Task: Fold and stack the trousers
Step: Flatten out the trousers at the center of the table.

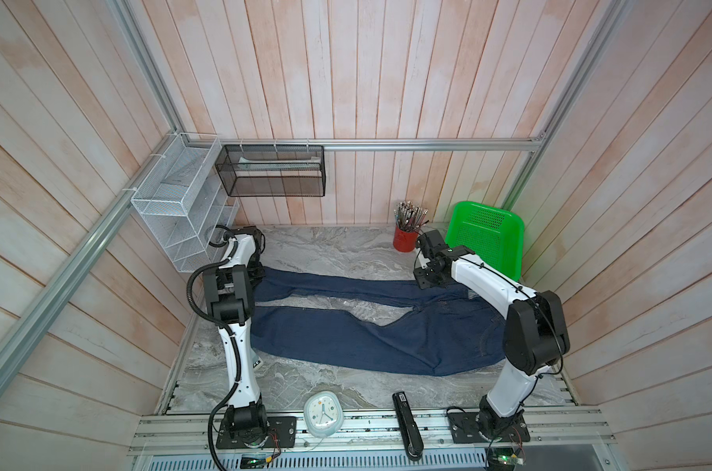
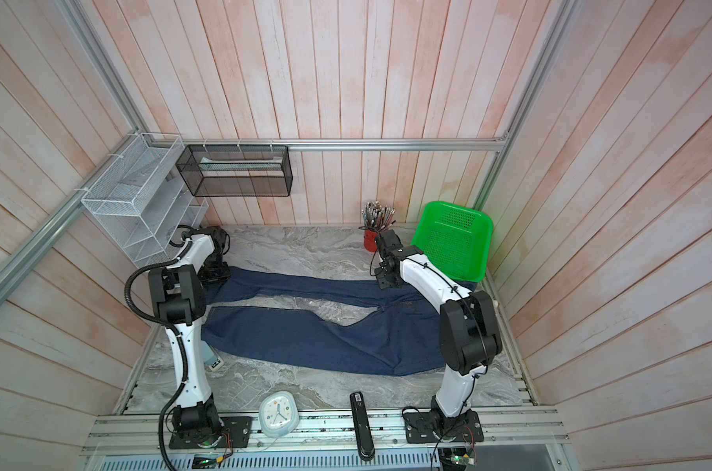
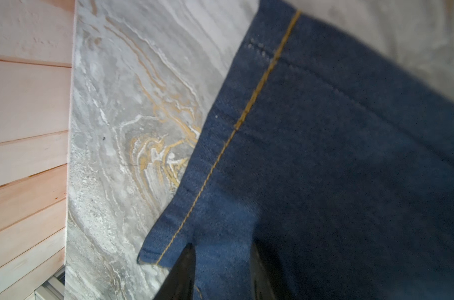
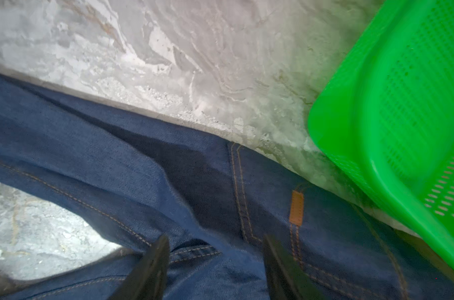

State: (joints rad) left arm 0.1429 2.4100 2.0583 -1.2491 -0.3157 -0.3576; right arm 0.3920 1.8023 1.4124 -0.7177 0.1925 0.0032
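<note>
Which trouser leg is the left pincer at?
The far leg, nearer the back wall: the open left pincer is at its hem. The near leg lies apart from it.

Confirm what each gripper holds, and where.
Nothing held: left gripper open over the trousers at a leg hem, right gripper open near the crotch.

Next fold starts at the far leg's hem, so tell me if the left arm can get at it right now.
Probably yes. The left gripper is open right at the hem of the trousers, which lies on the table with nothing between them.
</note>
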